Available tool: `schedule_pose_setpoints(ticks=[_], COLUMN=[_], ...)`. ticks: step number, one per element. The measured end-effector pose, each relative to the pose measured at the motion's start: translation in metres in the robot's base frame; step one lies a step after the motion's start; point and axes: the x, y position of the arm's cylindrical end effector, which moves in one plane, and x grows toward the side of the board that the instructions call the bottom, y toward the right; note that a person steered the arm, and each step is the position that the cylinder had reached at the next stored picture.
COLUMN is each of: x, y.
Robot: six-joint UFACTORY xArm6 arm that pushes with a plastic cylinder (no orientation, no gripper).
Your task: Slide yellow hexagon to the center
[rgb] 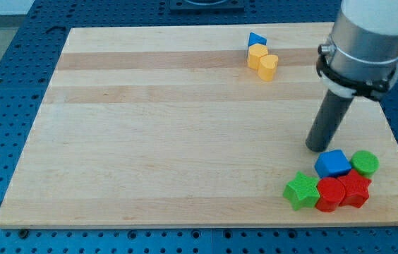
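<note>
Legible text, labels, brands, numbers, signs: none were found. The wooden surface point(149, 141) carried no printing or marking. The coloured blocks bore plain faces without letters or numerals. The rod and its grey housing point(368, 32) showed no readable brand or label. The blue perforated base point(1, 106) around the board was likewise unmarked.
</note>
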Motion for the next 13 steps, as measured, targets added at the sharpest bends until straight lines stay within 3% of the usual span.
schedule_pose_setpoints(ticks=[2, 4, 7, 9, 11, 13], x=[-0.123, -0.204, -0.211, -0.203, -0.144, -0.177], y=[0.062, 0.033, -0.002, -0.089, -0.105, -0.11])
